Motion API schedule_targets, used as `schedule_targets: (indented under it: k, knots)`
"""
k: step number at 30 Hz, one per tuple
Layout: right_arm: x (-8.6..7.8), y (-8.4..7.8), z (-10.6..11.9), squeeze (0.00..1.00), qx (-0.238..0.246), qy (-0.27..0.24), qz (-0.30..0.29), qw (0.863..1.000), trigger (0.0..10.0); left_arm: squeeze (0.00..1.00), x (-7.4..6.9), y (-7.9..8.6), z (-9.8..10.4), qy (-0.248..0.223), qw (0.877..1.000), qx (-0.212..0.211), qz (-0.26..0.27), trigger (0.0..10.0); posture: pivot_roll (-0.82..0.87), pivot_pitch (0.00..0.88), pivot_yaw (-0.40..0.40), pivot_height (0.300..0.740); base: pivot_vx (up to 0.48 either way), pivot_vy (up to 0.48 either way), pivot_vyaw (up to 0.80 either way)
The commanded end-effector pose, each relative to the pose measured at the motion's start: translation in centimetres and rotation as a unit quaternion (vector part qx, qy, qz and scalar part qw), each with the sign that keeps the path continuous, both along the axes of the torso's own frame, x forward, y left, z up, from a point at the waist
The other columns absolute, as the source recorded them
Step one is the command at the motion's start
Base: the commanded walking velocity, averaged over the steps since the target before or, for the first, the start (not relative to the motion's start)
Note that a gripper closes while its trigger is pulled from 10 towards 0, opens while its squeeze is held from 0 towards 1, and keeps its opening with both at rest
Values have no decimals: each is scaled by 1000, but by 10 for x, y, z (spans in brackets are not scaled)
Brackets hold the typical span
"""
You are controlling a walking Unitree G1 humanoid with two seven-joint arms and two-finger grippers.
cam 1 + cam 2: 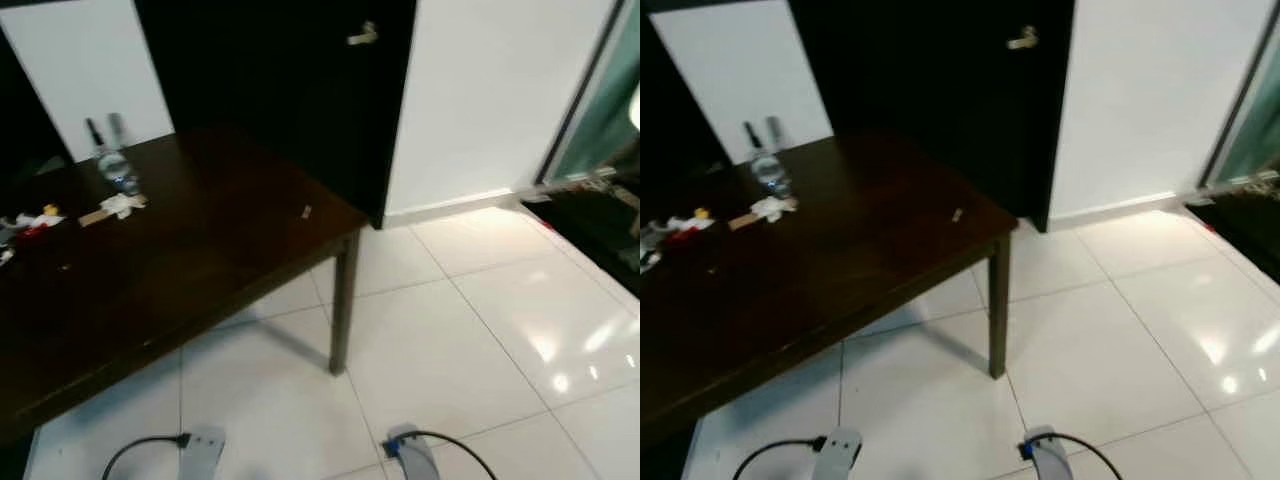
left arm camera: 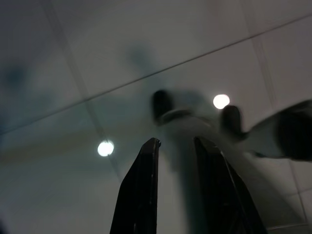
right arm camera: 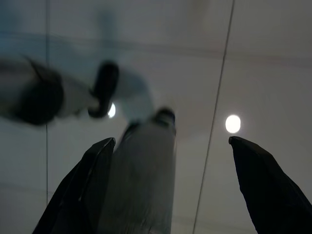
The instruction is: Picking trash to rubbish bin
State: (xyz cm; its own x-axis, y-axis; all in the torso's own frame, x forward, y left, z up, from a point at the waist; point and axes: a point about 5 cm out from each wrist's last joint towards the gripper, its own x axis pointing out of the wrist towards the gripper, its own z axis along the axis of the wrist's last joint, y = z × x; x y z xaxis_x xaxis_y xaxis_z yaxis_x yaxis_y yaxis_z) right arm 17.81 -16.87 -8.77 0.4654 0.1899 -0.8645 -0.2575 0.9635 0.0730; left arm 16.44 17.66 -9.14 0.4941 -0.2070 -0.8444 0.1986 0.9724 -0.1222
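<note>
White glossy floor tiles (image 1: 470, 350) fill the lower right of the head views, with ceiling lights reflected on them; a dark door (image 1: 300, 90) with a metal handle (image 1: 362, 36) stands at upper centre between white wall panels. Dark wooden table (image 1: 200, 250) runs from left edge to centre frame, one leg (image 1: 342, 300) visible. Clear plastic bottle (image 1: 115, 165), upright, sits at the table's upper left; contents cannot be judged. Just beside it lies a crumpled pale wrapper (image 1: 120, 205); further left, small red, yellow and white scraps (image 1: 35, 220) near the frame edge. One tiny scrap (image 1: 306, 211) lies alone near the table's right corner. Left gripper (image 2: 178, 144) hangs over floor tiles, fingers nearly together, gripping nothing. Right gripper (image 3: 170, 144) also hangs over tiles, fingers spread wide, empty.
</note>
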Motion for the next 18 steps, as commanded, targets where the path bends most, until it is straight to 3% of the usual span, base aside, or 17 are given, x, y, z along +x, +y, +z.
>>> schedule_targets:
  k: [1,18]
  knots:
    - [-10,2,-5,0,6,15,-2,1000,10000,0,-7,0,-3,15,1000,7,-1,10000,-13,36,11,740,0,0,781]
    - [-9,2,-4,0,10,15,3,1000,10000,0,-7,-2,-4,15,1000,11,-7,10000,-12,30,9,740,0,0,781]
